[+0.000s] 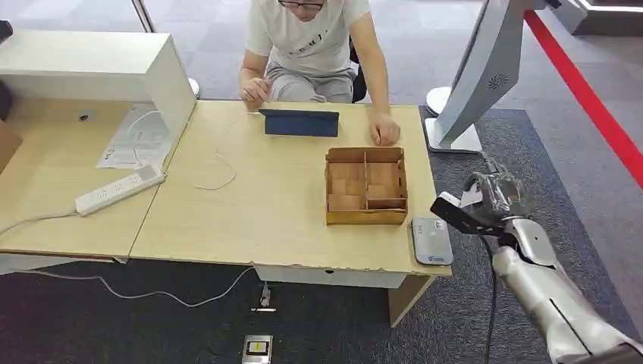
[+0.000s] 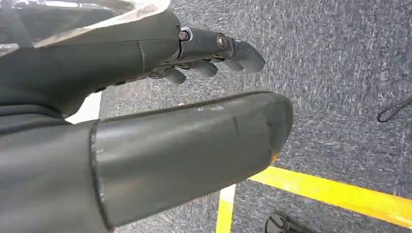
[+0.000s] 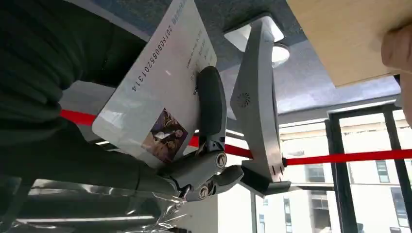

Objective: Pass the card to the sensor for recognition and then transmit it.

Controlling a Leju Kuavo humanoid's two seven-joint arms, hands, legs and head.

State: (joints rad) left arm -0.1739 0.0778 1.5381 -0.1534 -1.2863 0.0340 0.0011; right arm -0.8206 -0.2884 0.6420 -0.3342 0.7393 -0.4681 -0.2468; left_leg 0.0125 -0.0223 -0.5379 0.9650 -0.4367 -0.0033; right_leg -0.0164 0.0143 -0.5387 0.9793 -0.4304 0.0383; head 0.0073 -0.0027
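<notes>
The ID card (image 3: 155, 92) is pinched by the right hand (image 1: 497, 199) beside the card reader (image 1: 431, 240); while the left hand (image 2: 209, 58) hangs empty, slippage is risked.

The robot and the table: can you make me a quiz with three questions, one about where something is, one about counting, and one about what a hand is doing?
1. Where does the grey sensor lie?
A. on the table's near right corner
B. inside the wooden box
C. on the floor

2. How many compartments does the wooden box have?
A. two
B. three
C. nine

3. What is the right hand doing?
A. resting empty on the table
B. holding the card
C. pressing the sensor

Answers:
1 A, it lies on the table's corner, in front of the box.
2 B, the dividers make three.
3 B, the right wrist view shows the card pinned under a finger, off the table's edge.
</notes>
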